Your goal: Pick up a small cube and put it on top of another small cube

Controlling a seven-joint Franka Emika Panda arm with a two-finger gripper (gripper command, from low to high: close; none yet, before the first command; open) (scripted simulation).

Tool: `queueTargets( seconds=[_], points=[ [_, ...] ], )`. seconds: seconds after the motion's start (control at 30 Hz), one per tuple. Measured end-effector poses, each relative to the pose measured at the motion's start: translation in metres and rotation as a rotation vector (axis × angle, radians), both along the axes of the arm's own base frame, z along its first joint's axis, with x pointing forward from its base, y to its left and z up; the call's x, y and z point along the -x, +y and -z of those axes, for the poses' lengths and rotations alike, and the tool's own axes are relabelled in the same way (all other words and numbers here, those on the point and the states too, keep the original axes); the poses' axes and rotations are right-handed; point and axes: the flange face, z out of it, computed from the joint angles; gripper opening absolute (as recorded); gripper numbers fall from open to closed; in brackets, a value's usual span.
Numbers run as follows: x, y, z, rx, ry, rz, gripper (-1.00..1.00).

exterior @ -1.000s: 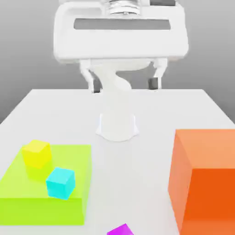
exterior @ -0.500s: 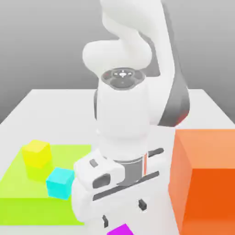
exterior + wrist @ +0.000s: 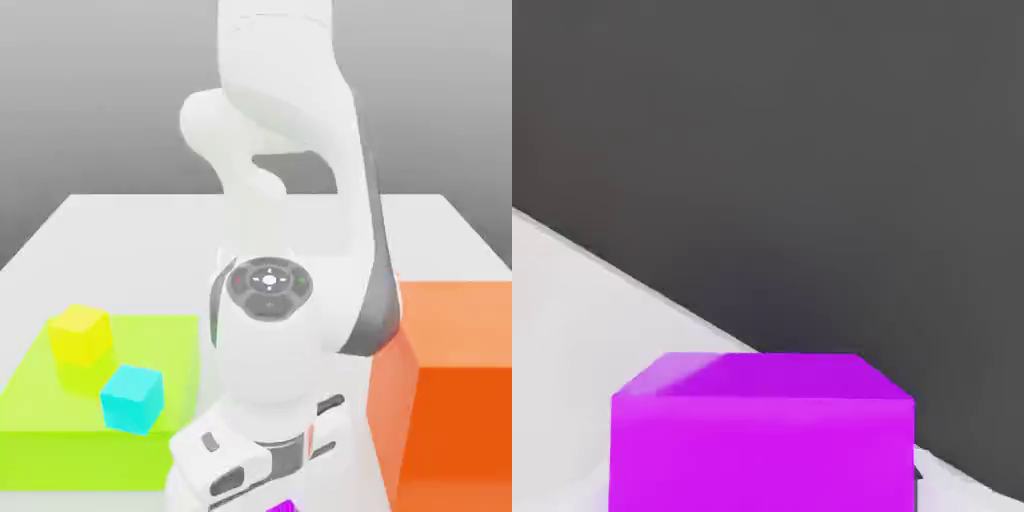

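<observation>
We see the tool pressed together on the magenta cube [image 3: 762,430] at the bench [image 3: 120,225] near edge. The cyan cube [image 3: 132,397] lies left and slightly farther away.

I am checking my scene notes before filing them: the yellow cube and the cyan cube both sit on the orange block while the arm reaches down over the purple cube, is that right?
Not quite. In the exterior view the yellow cube and the cyan cube sit on the flat lime-green block, not the orange block. The rest stands: the arm reaches down over the purple cube.
</observation>
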Motion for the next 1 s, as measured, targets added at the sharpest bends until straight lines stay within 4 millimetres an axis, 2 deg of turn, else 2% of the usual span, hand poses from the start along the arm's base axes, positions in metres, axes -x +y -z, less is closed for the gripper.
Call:
queueTargets(
  seconds=[0.07, 0.2, 0.27, 0.37, 0.43, 0.6, 0.73, 0.9, 0.93, 1.0],
  points=[
    [-0.003, -0.019, -0.023, 0.008, 0.01, 0.033, -1.0],
    [0.014, -0.087, -0.076, 0.023, 0.022, 0.161, -1.0],
    [0.029, -0.122, -0.1, 0.024, 0.03, 0.232, -1.0],
    [0.065, -0.186, -0.134, 0.017, 0.045, 0.374, -1.0],
    [0.093, -0.214, -0.148, 0.011, 0.047, 0.445, -1.0],
    [0.151, -0.232, -0.166, -0.001, 0.03, 0.531, -1.0],
    [0.199, -0.243, -0.169, -0.006, 0.007, 0.609, -1.0],
    [0.207, -0.243, -0.114, -0.005, 0.0, 0.62, -1.0],
    [0.208, -0.243, -0.107, -0.004, 0.0, 0.621, 1.0],
    [0.208, -0.243, -0.107, -0.004, 0.0, 0.621, 1.0]
  ],
)
